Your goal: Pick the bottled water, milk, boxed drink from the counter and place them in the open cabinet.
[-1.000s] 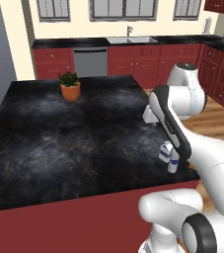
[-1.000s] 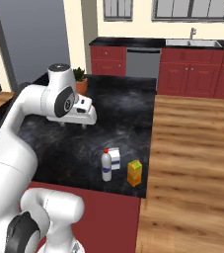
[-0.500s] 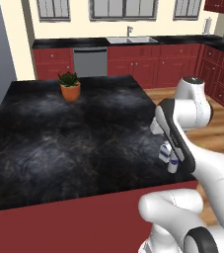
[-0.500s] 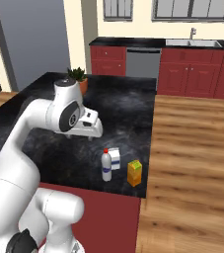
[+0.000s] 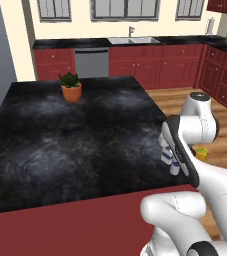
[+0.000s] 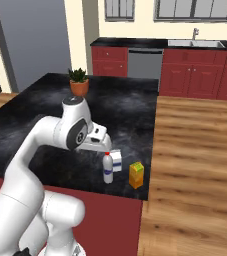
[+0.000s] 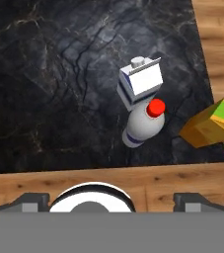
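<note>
1. Hovering with jaws spread wide and empty, the gripper [image 7: 111,197] looks down on the bottled water [image 7: 143,123].
2. The milk [image 7: 140,88] stands just beside it on the tabletop [image 7: 59,74].
3. The boxed drink [image 7: 212,123] is at the corner.

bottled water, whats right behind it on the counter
The milk stands just behind the bottled water on the counter. In the right base view the bottle covers the carton's lower near corner, so whether the two touch cannot be told. The boxed drink stands beside them.
</note>
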